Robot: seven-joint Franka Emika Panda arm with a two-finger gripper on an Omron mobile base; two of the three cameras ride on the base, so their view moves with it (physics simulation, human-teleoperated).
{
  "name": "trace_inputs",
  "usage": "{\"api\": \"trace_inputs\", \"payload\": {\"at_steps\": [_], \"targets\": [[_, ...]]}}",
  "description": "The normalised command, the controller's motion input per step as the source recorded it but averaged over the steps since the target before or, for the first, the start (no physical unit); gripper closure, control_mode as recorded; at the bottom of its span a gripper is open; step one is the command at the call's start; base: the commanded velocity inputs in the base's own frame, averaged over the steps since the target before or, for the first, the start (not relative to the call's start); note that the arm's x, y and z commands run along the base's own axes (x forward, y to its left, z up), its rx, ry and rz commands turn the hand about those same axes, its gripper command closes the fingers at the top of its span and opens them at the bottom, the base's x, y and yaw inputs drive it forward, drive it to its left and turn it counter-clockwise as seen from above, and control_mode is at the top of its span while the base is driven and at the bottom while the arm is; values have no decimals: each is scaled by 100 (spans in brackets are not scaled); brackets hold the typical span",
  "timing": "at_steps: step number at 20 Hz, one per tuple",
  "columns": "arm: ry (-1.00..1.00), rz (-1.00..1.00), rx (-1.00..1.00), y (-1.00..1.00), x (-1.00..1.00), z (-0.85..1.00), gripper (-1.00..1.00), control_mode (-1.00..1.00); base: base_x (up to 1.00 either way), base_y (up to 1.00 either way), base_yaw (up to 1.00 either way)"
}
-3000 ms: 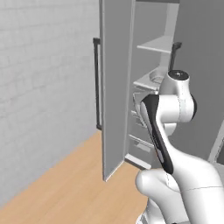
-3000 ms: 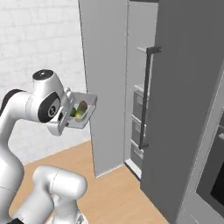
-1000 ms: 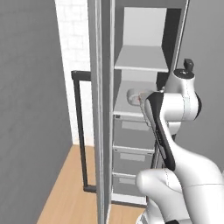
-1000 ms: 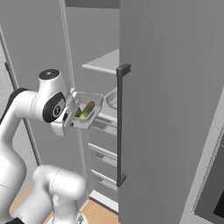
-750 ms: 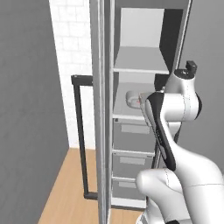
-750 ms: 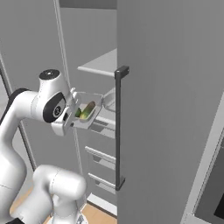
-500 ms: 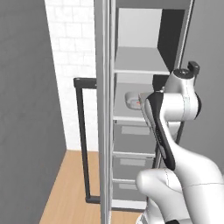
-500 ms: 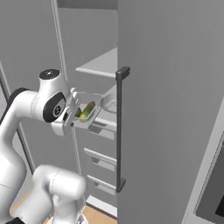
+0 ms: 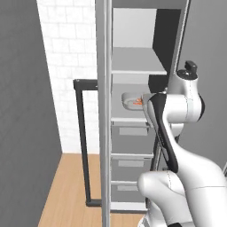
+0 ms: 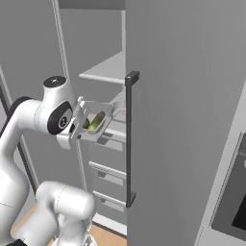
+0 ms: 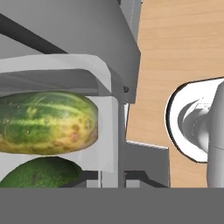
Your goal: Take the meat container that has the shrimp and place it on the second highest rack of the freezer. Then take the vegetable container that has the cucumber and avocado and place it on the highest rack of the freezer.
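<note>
My gripper [image 10: 82, 126] is shut on the rim of the vegetable container [image 10: 97, 124], a grey tub held tilted in front of the open freezer [image 9: 137, 40]. The hand view looks into the tub at the cucumber [image 11: 43, 122] and, below it, the avocado [image 11: 39, 173]. The meat container [image 9: 132, 100] sits on the lower open shelf with the orange shrimp [image 9: 138, 102] in it, partly behind my arm. The highest rack [image 9: 137, 62] is bare; in the right base view the highest rack [image 10: 108, 70] lies above and beyond the tub.
The freezer's open door [image 9: 103, 115] stands edge-on at the left of the opening, its black handle [image 9: 82, 142] facing the brick wall. A closed grey door [image 10: 182, 120] with a black bar handle [image 10: 129, 139] flanks the right side. Grey drawers [image 9: 131, 164] sit below the shelves.
The whole picture has shifted as the base drove up to face the freezer opening. The arm still holds the tub the same way; it has barely moved in the last half second.
</note>
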Motion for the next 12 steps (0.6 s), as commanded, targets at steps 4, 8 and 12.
{"api": "trace_inputs", "payload": {"at_steps": [4,8,12], "targets": [[0,0,0,0,0,0,100,100,16,16,-11],[0,0,0,0,0,0,100,100,5,0,0],[-4,0,0,0,0,16,100,-100,3,0,0]]}}
